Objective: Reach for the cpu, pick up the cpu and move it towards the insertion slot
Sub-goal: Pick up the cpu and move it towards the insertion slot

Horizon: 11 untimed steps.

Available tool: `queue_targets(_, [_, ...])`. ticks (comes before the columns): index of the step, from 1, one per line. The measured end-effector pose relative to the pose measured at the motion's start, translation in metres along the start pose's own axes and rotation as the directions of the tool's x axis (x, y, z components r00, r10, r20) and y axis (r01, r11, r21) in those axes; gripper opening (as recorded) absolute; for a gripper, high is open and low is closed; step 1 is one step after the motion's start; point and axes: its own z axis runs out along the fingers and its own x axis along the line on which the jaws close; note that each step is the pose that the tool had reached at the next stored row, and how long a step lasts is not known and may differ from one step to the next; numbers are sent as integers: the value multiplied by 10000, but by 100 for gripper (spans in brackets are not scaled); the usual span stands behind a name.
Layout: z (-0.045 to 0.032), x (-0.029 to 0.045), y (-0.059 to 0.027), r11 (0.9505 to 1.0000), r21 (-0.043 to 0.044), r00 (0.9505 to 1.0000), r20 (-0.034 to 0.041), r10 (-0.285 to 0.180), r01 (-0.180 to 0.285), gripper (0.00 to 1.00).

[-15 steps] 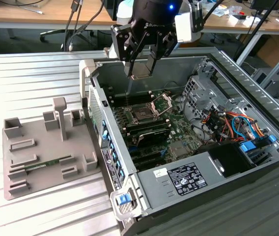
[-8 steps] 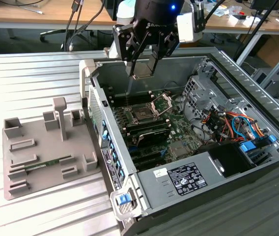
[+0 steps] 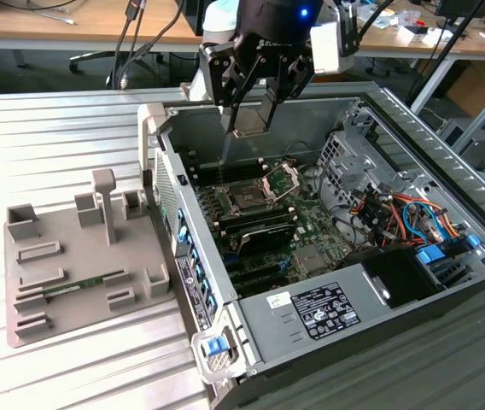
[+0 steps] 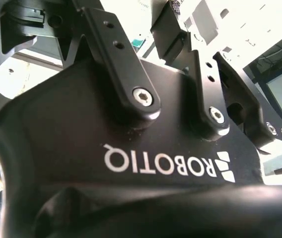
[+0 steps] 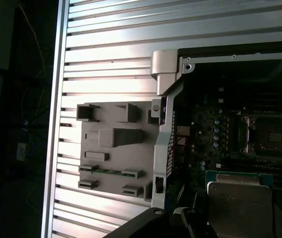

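Holding the cpu (image 3: 249, 130) pinched between its fingers (image 3: 241, 109), the gripper (image 3: 252, 128) hangs over the open computer case (image 3: 251, 342) in the exterior view, above the insertion slot (image 3: 249, 200), so the pick-up looks done and the carry is near its end. In the first wrist view the cpu (image 5: 240, 201) sits close to the camera, with the insertion slot (image 5: 270, 135) beyond it and the grey holder tray (image 5: 113, 148) back on the table (image 5: 106, 44).

We see a silvery cpu (image 5: 240, 203), a black gripper (image 3: 249, 130), a grey fixture tray (image 3: 80, 256), blue and orange cables (image 3: 413, 209)
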Motion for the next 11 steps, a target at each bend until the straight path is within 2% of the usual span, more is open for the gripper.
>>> queue_targets(11, [0,-29,-2,10000,0,10000,-1,0,0,55])
